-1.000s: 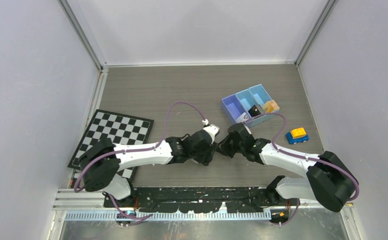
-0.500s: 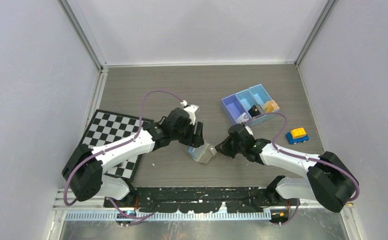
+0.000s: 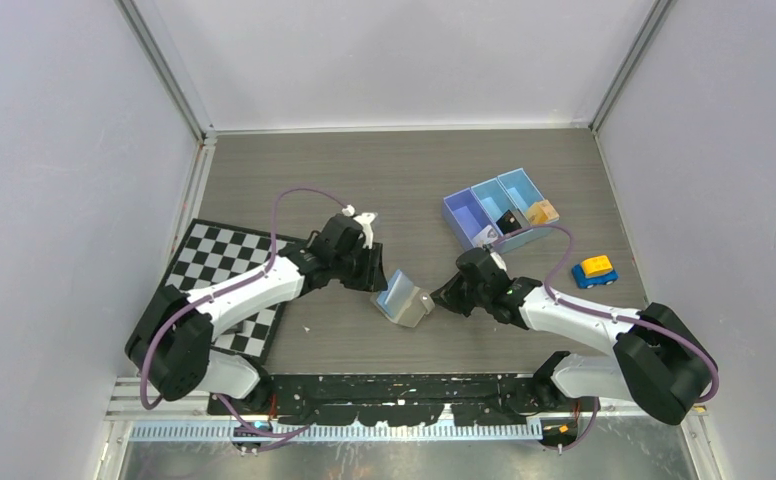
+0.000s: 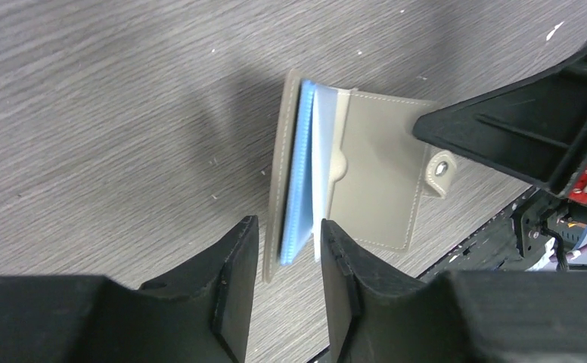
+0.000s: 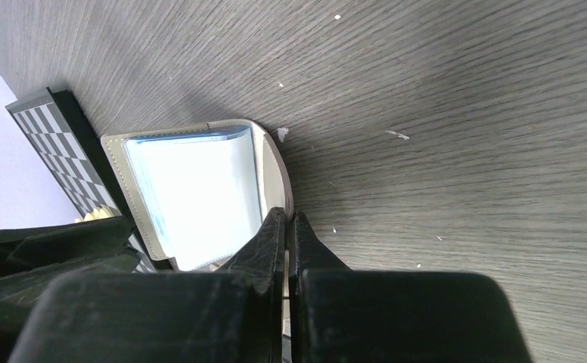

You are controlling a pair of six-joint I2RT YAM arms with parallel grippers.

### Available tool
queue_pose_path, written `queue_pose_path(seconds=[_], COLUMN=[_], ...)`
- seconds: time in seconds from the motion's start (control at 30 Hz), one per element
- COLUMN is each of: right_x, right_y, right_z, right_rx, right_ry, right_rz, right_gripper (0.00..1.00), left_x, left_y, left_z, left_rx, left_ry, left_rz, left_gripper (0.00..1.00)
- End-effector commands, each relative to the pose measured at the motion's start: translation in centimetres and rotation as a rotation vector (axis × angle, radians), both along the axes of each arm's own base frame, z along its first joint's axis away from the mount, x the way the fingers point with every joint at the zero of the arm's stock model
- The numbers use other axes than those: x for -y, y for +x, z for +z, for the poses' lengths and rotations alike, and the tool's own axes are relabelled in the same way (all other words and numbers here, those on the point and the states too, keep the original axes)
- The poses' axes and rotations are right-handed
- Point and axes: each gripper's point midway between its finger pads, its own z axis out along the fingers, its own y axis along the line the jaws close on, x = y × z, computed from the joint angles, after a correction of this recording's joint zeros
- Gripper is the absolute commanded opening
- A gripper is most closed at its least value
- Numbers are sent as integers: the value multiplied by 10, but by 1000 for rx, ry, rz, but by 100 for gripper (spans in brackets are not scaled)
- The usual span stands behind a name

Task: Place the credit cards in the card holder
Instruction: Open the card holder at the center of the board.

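The grey-taupe card holder (image 3: 404, 300) lies half open on the table and shows its pale blue inside. My right gripper (image 3: 445, 297) is shut on the thin edge of its right flap; the right wrist view (image 5: 286, 221) shows the jaws pinching that edge, with the holder (image 5: 192, 185) beyond them. My left gripper (image 3: 377, 274) is open and empty, just up-left of the holder. In the left wrist view (image 4: 287, 261) its fingers frame the holder's near end (image 4: 374, 174) without touching it. An orange box (image 3: 542, 212) and a whitish card (image 3: 484, 236) sit in the blue tray.
The blue three-compartment tray (image 3: 461, 210) stands at the back right, with a dark item (image 3: 509, 220) in its middle compartment. A blue and yellow toy car (image 3: 594, 270) lies at the right. A checkerboard (image 3: 226, 262) lies at the left under my left arm.
My left gripper has drawn back up and left from beside the right gripper, uncovering the card holder. The holder now stands further open. The right arm has stayed put.
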Motion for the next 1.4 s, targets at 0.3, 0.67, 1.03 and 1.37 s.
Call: queue_pose_path(seconds=[0.3,0.67,1.03,1.37], right_x=[2,3,10,11], right_y=[4,5,10,10], right_z=[2,-1,-16,-24], right_rx=[27,26,35,22], right_ry=[-16,-32,-119,-144], right_rz=[-8,-2,16,20], right_gripper=[1,1,1,0], left_x=[2,10,32,40], left_y=[-1,-5,-15,-18], left_z=[-17,-19,-18,-25], left_rx=[-62,-80,-137,-173], left_ry=[-35,-84,-204,-240], left_rz=[27,-6,-84,-100], left_gripper=[27,10,0,0])
